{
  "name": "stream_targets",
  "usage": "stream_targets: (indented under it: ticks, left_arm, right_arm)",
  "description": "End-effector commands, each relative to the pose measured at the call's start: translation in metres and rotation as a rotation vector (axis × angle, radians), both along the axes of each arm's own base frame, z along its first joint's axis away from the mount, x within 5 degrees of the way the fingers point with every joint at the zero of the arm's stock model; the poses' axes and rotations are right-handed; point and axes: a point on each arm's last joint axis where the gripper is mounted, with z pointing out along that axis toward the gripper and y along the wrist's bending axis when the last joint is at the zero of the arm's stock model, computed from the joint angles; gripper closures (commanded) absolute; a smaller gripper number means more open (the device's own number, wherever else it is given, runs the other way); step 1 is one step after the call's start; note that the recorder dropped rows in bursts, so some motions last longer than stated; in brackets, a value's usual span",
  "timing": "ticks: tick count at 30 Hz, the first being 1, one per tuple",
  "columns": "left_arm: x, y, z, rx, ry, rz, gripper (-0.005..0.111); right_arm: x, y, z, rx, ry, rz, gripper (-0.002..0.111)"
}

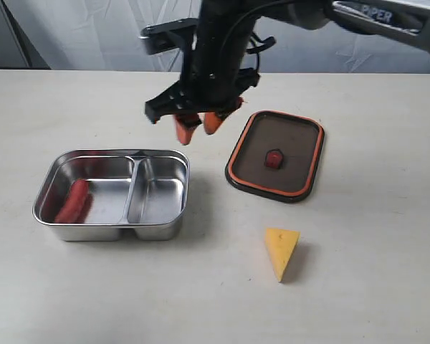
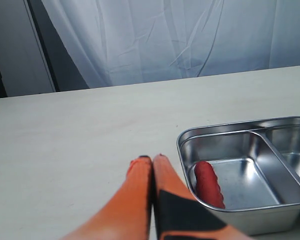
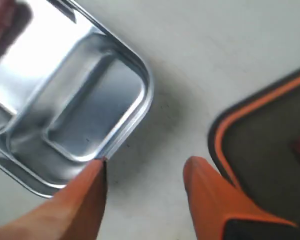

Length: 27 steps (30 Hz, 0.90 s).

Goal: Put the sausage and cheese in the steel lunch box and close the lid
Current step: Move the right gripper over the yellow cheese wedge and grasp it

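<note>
Steel shines in the exterior view: the steel lunch box (image 1: 112,153) sits on the pale counter (image 1: 373,279), with the sausage (image 1: 73,202) lying in its larger compartment, the one farther from the lid. The cheese (image 1: 282,251) lies on the bare counter, well apart from the box and nearer the camera than the lid (image 1: 297,143), which rests seal-side up with its orange valve (image 1: 273,158) showing. The right gripper (image 1: 201,129) hangs above the counter between box and lid, holding nothing.

I judge the cheese to be the next thing to fetch. It looks light and stiff, a smooth wedge, and the fingers would likely seat best across its two flat faces rather than on the sloping edges, where it could squirt out. The lid looks thin and rigid, so its rim seems the best place to take it.

From the left wrist view, the left gripper (image 2: 152,161) has its fingers (image 2: 139,180) pressed together and empty, just beside the box's near corner (image 2: 182,145); the sausage (image 2: 209,184) shows inside. A white curtain (image 2: 165,40) hangs behind the counter's far edge.

From the right wrist view, the fingers (image 3: 85,195) stand apart with bare counter between them, the empty small compartment (image 3: 102,107) to one side and the lid's orange rim (image 3: 225,160) to the other. The counter is matt, flat and uncluttered.
</note>
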Motion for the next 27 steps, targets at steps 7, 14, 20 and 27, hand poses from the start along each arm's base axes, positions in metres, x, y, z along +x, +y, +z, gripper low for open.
stream_targets:
  ticks: [7,14,20,27]
  left_arm:
    - [0.000,0.000,-0.001,-0.001,-0.001,0.002,0.106]
    - [0.000,0.000,-0.001,-0.001,-0.001,0.002,0.106]
    - [0.000,0.000,-0.001,-0.001,-0.001,0.000,0.106]
    - [0.000,0.000,-0.001,-0.001,-0.001,0.000,0.106]
  right_arm:
    - [-0.037,-0.062,-0.011,-0.091,0.101,-0.262,0.059]
    - [-0.084,-0.091,-0.021,-0.085,0.128,-0.454,0.059]
    - [-0.107,-0.088,-0.043,-0.118,0.187,-0.478,0.055]
    - [-0.121,-0.080,-0.061,-0.102,0.169,-0.552,0.055]
